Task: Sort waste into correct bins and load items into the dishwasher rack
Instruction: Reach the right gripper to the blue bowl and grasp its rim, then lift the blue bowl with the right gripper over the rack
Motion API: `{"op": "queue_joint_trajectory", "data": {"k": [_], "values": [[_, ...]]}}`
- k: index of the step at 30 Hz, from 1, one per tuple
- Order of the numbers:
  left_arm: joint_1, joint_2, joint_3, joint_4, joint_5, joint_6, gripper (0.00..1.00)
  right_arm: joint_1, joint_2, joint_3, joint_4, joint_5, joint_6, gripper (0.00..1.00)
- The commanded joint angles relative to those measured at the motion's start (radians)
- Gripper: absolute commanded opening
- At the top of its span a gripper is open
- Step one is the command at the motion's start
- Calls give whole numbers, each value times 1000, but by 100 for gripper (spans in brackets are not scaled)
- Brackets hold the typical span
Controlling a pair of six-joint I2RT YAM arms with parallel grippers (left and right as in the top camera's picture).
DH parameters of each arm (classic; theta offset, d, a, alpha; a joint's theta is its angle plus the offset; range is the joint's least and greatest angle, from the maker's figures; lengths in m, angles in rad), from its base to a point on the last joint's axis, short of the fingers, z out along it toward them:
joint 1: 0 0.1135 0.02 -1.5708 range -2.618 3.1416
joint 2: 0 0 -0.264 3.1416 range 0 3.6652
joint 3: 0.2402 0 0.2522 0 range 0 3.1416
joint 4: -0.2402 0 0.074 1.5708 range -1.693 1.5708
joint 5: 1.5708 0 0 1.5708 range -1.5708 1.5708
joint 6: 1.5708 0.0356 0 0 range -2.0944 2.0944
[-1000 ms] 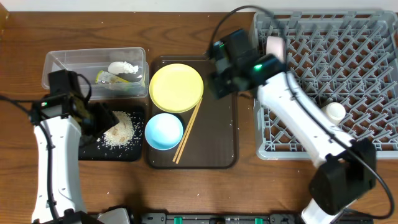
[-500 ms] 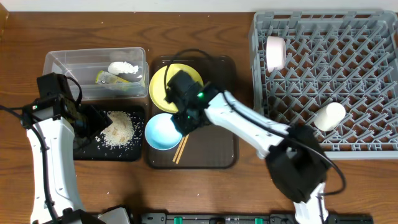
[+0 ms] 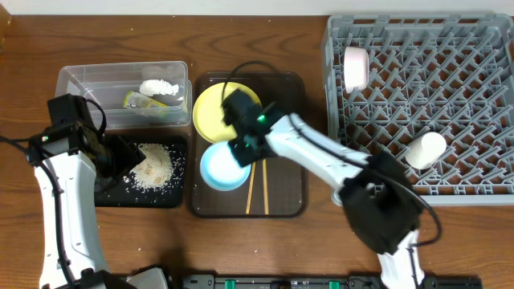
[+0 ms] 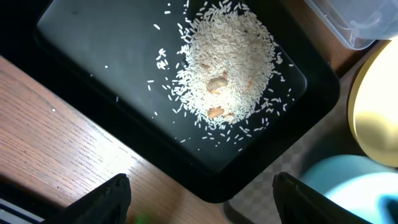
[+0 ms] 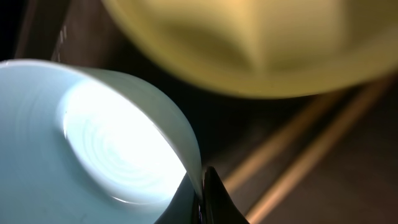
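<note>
bare tray (image 3: 287, 197) right of chopsticks (image 3: 249, 197), yellow plate (image 3: 210, 108) beside blue bowl (image 3: 218, 170)

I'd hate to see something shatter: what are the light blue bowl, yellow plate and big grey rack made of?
The light blue round bowl looks like glazed ceramic or melamine: smooth, with a bright glossy highlight; I cannot tell which. The round yellow plate shows a softer satin sheen, probably plastic. The large grey grid rack looks like matte moulded plastic: uniform colour, thin ribs.
</note>
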Motion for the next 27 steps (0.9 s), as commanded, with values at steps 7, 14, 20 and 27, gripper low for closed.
{"op": "queue_joint_trajectory", "data": {"k": [7,14,20,27], "values": [[3,-13,8,-2,-2,-6,76,-234,-331,31,13,491,-110,1],[3,-13,8,-2,-2,-6,76,-431,-370,31,187,862,-277,1],[3,-13,8,2,-1,-6,76,-574,-325,31,427,899,-556,1],[3,-13,8,2,-2,-6,76,-655,-201,31,691,968,-874,1]]}}
